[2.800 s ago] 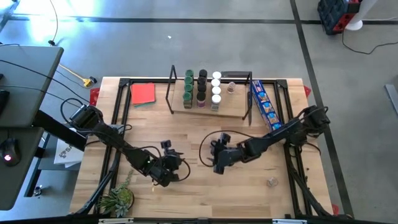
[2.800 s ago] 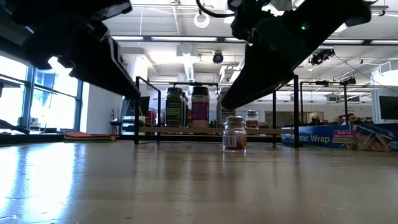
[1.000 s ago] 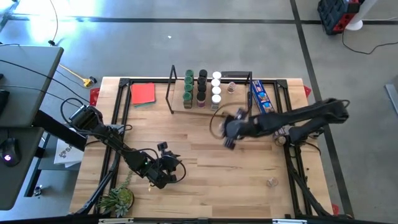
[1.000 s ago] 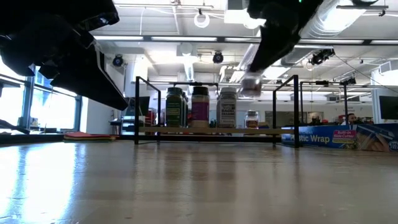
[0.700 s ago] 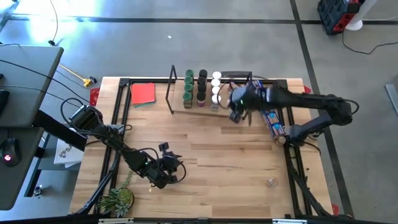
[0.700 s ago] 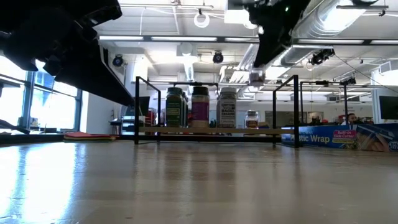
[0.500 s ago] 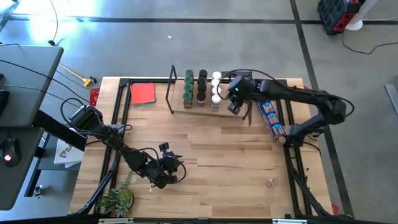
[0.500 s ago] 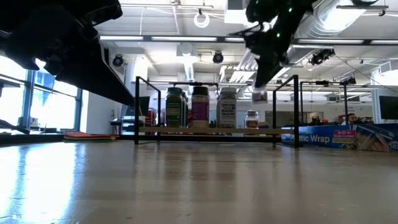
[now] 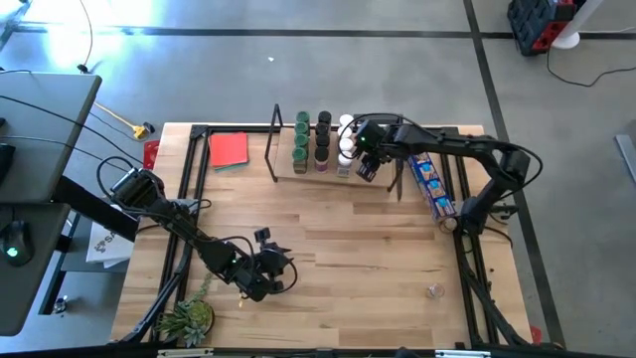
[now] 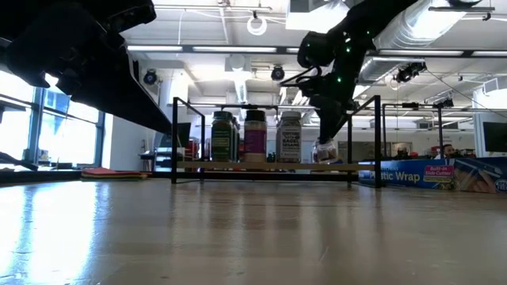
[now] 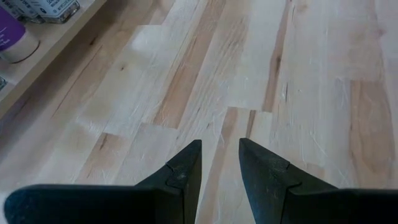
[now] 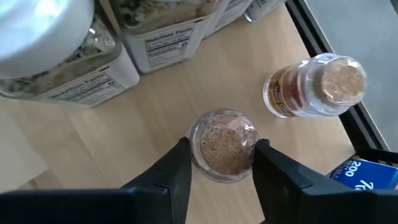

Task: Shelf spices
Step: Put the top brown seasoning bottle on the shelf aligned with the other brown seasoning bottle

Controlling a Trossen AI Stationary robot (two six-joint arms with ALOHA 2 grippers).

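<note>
Over shelf (image 9: 383, 177), right end: clear-lidded jar (image 12: 225, 144) pinched in right gripper (image 12: 224, 149), poised over bare board.
Hazards: tipping on release if set down tilted; knocking neighbouring clear jar (image 12: 316, 87), just beside; brushing white-lidded jars (image 12: 93, 65) close alongside; catching black end frame (image 9: 398, 169) on withdrawal. Other stock: green, black and white-lidded rows (image 9: 322, 143) standing on shelf; one stray jar (image 9: 434, 290) on table (image 9: 328, 239), well apart. Left gripper (image 11: 217, 163) idle, low over table near front, fingers slightly parted, empty.
</note>
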